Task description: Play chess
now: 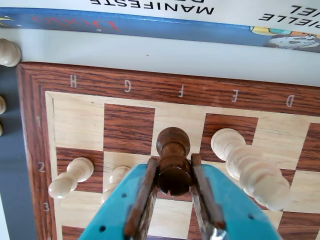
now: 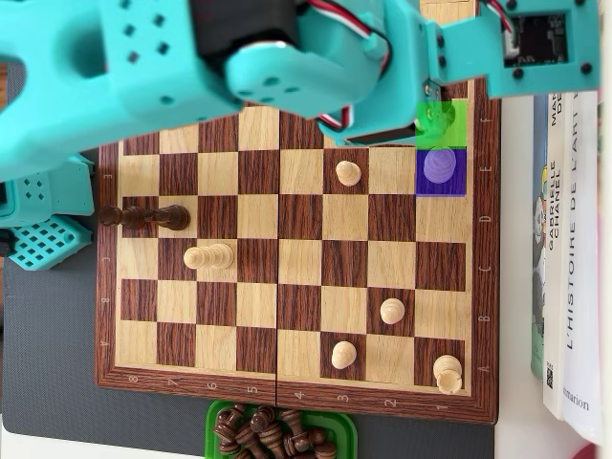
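Chessboard [image 2: 296,277] fills the overhead view, lying on a grey mat [image 2: 48,382], with books [image 2: 569,287] along its right edge and the teal arm [image 2: 191,57] reaching across its top. On the board, a dark piece [image 2: 148,217] stands near the left edge, a pale one [image 2: 208,256] stands just below it, and several pale pawns stand scattered toward the right half. Below the board's lower edge, a green tray [image 2: 215,421] holds a heap of dark captured pieces.

Near the board's top right corner two squares are tinted: a green square [image 2: 442,122] and, directly below it, a blue square [image 2: 440,172] where a pale piece shows through the tint.

In the wrist view the gripper [image 1: 172,187] is pinched on a dark rook [image 1: 173,162], its fingers pressing the piece's upper part from both sides. The rook stands upright, its long axis roughly vertical, over the F file about rank two by the board's printed labels, its crown pointing up toward the camera. A white king [image 1: 247,167] leans just right of the rook, on the E file, and a pale pawn [image 1: 70,177] sits left of it near the H file.

The coming move probably turns on that closeness: the king sits right beside the held rook, so any sideways travel toward E risks knocking it unless the rook is lifted clear first.
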`<action>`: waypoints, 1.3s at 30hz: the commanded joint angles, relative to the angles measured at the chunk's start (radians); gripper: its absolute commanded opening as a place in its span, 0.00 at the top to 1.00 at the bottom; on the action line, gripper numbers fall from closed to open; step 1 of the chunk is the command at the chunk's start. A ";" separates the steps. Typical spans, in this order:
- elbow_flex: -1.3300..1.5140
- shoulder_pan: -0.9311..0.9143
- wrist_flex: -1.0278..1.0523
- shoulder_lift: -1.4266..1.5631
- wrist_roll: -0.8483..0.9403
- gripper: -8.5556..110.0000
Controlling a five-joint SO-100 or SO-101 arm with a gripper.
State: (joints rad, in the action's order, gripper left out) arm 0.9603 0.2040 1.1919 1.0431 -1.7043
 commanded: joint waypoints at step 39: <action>0.724 -0.285 0.000 0.930 0.002 0.89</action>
State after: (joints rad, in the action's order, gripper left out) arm 1.6720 -0.0322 1.1919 1.9144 -1.7043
